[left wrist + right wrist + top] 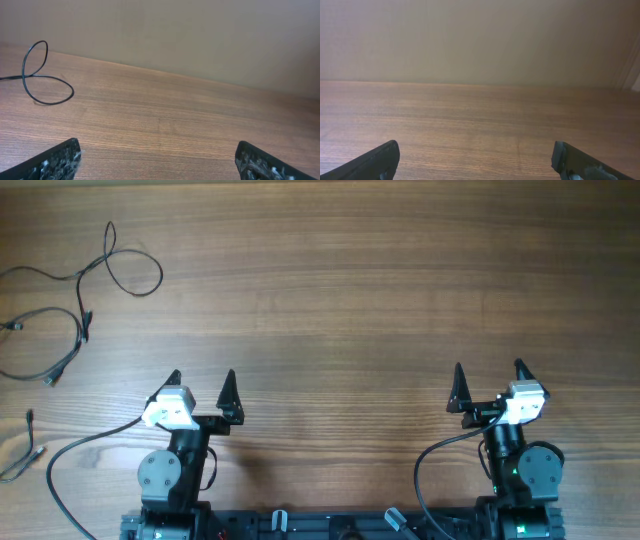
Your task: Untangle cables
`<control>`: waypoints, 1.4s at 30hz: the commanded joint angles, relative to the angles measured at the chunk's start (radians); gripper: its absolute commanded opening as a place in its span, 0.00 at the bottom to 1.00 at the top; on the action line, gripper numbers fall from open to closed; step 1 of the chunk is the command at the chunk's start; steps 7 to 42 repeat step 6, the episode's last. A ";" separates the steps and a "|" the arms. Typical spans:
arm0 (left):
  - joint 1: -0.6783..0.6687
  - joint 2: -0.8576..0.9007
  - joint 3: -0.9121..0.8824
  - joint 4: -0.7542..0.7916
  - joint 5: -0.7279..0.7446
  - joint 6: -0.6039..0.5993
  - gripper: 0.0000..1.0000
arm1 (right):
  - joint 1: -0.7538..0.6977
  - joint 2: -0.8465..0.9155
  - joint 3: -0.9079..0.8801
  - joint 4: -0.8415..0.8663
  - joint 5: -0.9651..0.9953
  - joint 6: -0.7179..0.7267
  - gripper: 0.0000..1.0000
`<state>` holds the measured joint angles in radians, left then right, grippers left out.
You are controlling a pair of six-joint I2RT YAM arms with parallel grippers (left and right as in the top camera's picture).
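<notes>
Several thin black cables lie loosely at the far left of the wooden table. One cable (70,278) runs into a loop, a second cable (78,330) curves below it, and a short one (20,468) lies at the left edge. My left gripper (203,380) stands open to the right of them, touching none. The looped cable (26,75) also shows at the upper left of the left wrist view, far ahead of my open left gripper (157,150). My right gripper (489,370) is open at the right, with only bare wood between its fingers (475,150).
The wooden table (340,290) stretches across the whole view. Thicker black arm wiring curves beside the left arm base (60,455) and the right arm base (425,465). A plain beige wall (480,40) stands behind the table's far edge.
</notes>
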<state>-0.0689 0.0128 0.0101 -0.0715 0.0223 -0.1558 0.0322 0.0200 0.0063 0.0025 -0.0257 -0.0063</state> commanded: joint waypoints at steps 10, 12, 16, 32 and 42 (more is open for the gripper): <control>0.008 -0.009 -0.004 -0.005 -0.013 -0.006 1.00 | 0.006 -0.016 -0.001 0.000 -0.014 -0.017 1.00; 0.008 -0.009 -0.004 -0.005 -0.013 -0.006 1.00 | 0.006 -0.016 -0.001 0.000 -0.014 -0.017 1.00; 0.008 -0.009 -0.004 -0.005 -0.013 -0.006 1.00 | 0.006 -0.016 -0.001 0.000 -0.014 -0.017 1.00; 0.008 -0.009 -0.004 -0.005 -0.013 -0.006 1.00 | 0.006 -0.016 -0.001 0.000 -0.014 -0.017 1.00; 0.008 -0.009 -0.004 -0.005 -0.013 -0.006 1.00 | 0.006 -0.016 -0.001 0.000 -0.014 -0.017 1.00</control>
